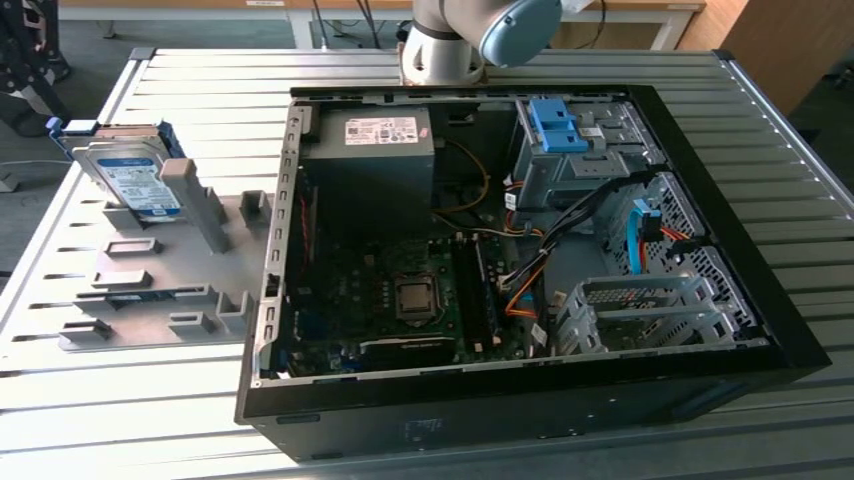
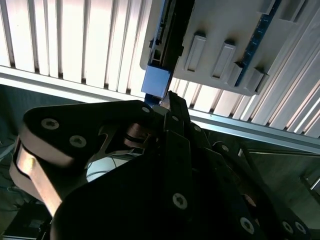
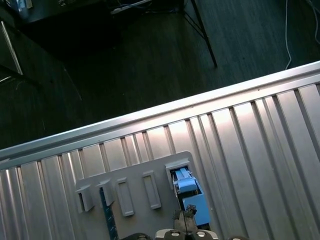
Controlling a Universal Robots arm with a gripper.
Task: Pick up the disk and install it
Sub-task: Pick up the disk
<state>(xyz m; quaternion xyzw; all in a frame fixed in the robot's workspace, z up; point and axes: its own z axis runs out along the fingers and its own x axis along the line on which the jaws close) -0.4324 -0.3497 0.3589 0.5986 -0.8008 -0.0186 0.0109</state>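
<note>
The disk (image 1: 127, 180) stands on edge in a slot of the grey holder plate (image 1: 160, 290) at the exterior view's left, showing silver metal, a white-and-blue label and blue rails. In both wrist views its blue rail end (image 3: 189, 196) (image 2: 156, 80) sticks out of the plate (image 3: 135, 170) (image 2: 225, 25). My gripper (image 3: 186, 217) (image 2: 167, 97) hangs above it, lined up with the blue end and apart from it. Its fingertips are together with nothing between them. A joint of the arm (image 1: 454, 40) sits at the table's far side.
An open computer case (image 1: 747, 330) lies flat on the ribbed metal table (image 1: 801, 200), with a grey power supply (image 1: 374, 150), a blue bracket (image 1: 558, 125), cables and a perforated drive cage (image 1: 641, 310) inside. The plate lies near the table edge (image 3: 150, 117); dark floor lies beyond.
</note>
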